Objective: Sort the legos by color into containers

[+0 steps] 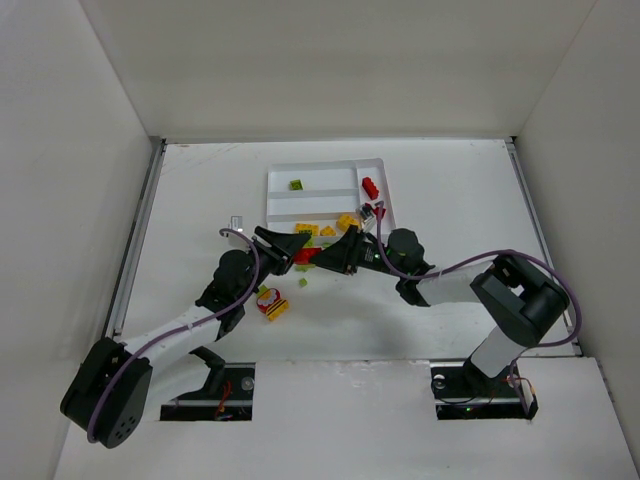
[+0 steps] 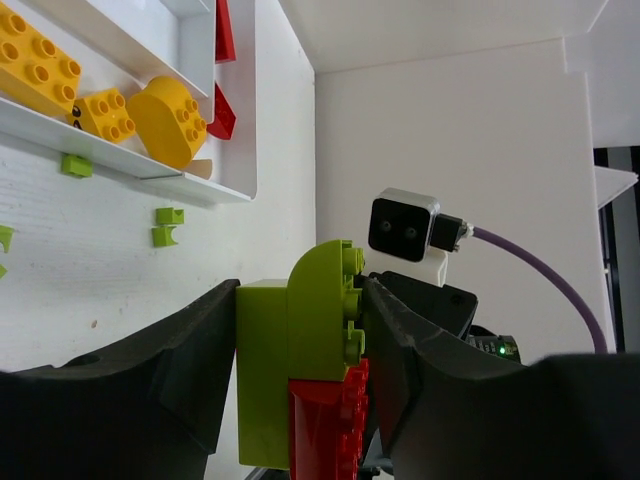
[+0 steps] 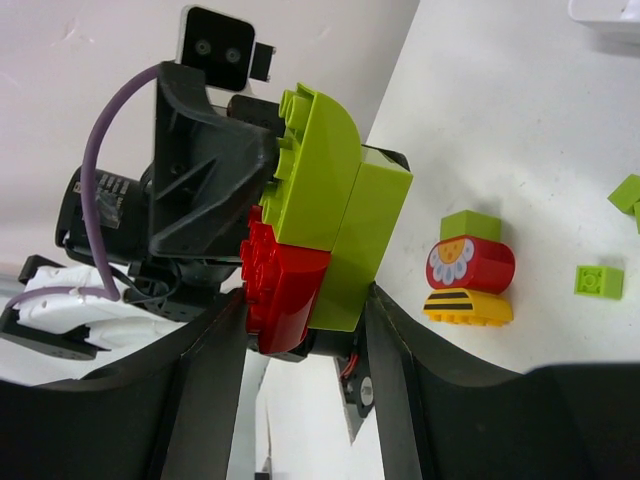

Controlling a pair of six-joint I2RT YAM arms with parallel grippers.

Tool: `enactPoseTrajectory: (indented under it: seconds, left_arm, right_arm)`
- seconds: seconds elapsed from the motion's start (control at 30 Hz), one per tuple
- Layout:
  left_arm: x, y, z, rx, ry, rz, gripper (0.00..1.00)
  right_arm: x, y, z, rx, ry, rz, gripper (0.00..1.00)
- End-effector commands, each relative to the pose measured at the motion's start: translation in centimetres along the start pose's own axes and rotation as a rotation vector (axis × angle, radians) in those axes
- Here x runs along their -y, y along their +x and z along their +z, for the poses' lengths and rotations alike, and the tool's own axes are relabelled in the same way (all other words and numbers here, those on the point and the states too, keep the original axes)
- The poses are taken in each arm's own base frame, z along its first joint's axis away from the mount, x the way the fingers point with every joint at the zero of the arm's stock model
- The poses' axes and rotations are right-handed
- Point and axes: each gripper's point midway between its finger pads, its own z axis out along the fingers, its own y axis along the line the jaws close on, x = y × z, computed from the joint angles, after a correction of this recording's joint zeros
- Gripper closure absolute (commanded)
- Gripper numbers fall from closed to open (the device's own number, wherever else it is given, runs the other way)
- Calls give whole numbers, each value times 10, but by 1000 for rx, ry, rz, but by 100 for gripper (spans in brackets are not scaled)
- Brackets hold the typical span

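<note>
At 6 o'clock of the white plastic tray (image 1: 275, 205), left gripper (image 2: 300, 300) and right gripper (image 3: 305, 305) both clamp one glossy studded clump (image 1: 308, 256), rounded lime-green bricks over red; studded yellow bricks (image 1: 326, 231) lie in the nearest slot

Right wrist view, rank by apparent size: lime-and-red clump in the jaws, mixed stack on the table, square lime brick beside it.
1. lime-and-red clump, though it's nearest the camera, so true size unsure.
2. mixed stack.
3. square lime brick.
</note>
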Motion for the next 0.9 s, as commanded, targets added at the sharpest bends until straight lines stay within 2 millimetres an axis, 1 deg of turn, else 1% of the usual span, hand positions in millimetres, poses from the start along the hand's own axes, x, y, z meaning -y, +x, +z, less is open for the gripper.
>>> enactPoseTrajectory:
  seconds: [0.0,0.1,0.2,0.33,0.4,0.43,0.5,0.53,0.6,0.63,0.77,0.87]
  left_arm:
    - [34,-6,3,7,105,24,57]
    - [34,-5,2,0,105,24,67]
    - [35,-5,2,-4,108,27,73]
    - [34,-6,-1,0,109,30,77]
    - [34,-8,-2,8,110,30,77]
    - [33,-9,-2,12,107,30,77]
    - [35,-7,-2,5,110,30,76]
    - [35,-5,-1,-3,109,32,73]
    - [32,-2,1,-13,101,37,63]
    - [30,-1,2,-16,94,36,61]
    - [29,1,3,-24,89,37,53]
    - [31,3,3,-36,96,42,49]
  right_arm:
    - [-22,-11,-2,22,-69,-45,55]
    - [-20,-14,-3,30,-63,-44,55]
    - [-17,-18,-5,38,-54,-41,55]
    - [-12,-21,-7,45,-38,-39,52]
    - [-12,-22,-8,47,-35,-39,50]
    - [-12,-22,-8,47,-35,-39,50]
    - [-15,-21,-7,37,-43,-43,54]
    - [-16,-22,-7,35,-47,-40,54]
    - [-19,-22,-6,32,-56,-43,54]
    - [-21,-22,-5,28,-62,-44,54]
    - [-25,-23,-5,22,-74,-51,54]
    - [-26,-24,-4,19,-79,-54,54]
